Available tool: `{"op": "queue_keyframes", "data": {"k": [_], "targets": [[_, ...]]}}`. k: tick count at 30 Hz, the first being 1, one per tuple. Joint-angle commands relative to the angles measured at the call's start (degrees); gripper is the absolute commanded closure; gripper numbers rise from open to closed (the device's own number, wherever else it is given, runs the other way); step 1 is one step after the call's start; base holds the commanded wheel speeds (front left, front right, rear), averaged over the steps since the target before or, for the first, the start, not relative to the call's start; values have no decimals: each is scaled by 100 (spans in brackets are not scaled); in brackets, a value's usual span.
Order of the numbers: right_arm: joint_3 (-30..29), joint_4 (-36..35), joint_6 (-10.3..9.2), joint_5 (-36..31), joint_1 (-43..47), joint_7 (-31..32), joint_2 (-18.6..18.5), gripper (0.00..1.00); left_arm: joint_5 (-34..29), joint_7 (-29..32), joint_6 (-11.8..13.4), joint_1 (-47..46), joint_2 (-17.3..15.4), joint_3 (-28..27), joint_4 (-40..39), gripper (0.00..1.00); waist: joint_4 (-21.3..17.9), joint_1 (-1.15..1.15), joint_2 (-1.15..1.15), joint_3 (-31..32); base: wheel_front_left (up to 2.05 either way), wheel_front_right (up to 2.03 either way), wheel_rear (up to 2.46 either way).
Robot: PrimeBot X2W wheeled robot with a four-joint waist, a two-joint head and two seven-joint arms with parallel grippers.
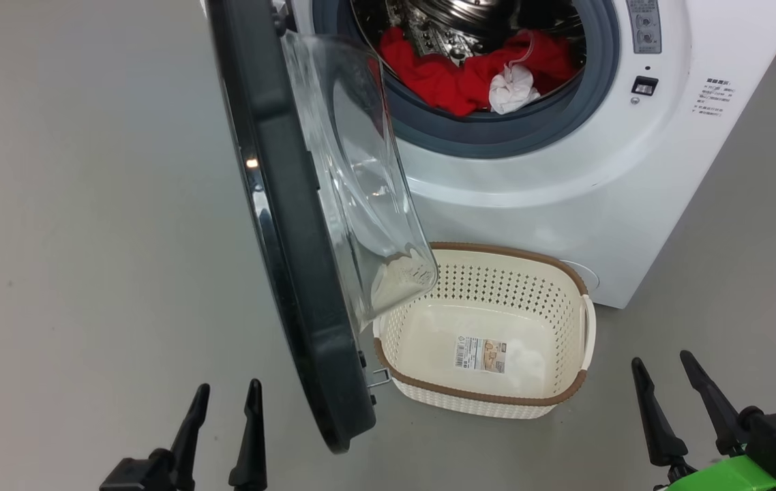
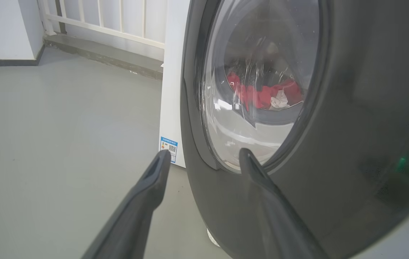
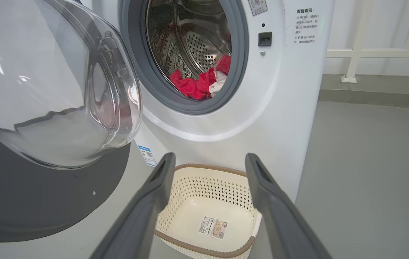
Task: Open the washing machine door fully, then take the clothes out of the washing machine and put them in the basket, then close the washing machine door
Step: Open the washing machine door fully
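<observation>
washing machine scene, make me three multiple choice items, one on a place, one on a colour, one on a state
1. Where is the basket, relative to the washing machine?
A. on top of it
B. behind it
C. on the floor in front of it, below the port

2. What colour are most of the clothes in the drum?
A. red
B. blue
C. green

3. How is the washing machine door?
A. shut
B. swung open
C. off its hinges, lying flat

Answers:
1 C, the head view shows it standing on the grey floor under the port.
2 A, the fabric is red, with one small white piece.
3 B, the door stands out from the front and the port is uncovered.
</observation>
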State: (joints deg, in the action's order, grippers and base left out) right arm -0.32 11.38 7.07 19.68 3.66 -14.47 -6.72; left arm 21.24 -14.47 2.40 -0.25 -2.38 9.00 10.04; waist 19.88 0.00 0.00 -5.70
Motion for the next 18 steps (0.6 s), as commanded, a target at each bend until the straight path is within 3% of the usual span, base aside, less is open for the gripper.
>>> {"op": "queue_keyframes", "data": {"k": [1,16,17,18], "targets": [[64,-149,42,-97,27,-52,-28,0,-43,-53,-59,-119,-50,-197,-119,0,-5,0,0,6,0,0,0],[35,-169,42,-279,103,-52,32,0,-40,-53,-70,-111,-50,-161,-130,0,-17,0,0,16,0,0,0],[37,-173,42,-283,103,-52,34,0,-33,-53,-77,-112,-50,-158,-134,18,-17,0,0,17,0,0,0],[37,-179,42,-289,103,-52,35,0,-8,-53,-77,-116,-50,-170,-159,65,-18,0,0,16,0,0,0]]}}
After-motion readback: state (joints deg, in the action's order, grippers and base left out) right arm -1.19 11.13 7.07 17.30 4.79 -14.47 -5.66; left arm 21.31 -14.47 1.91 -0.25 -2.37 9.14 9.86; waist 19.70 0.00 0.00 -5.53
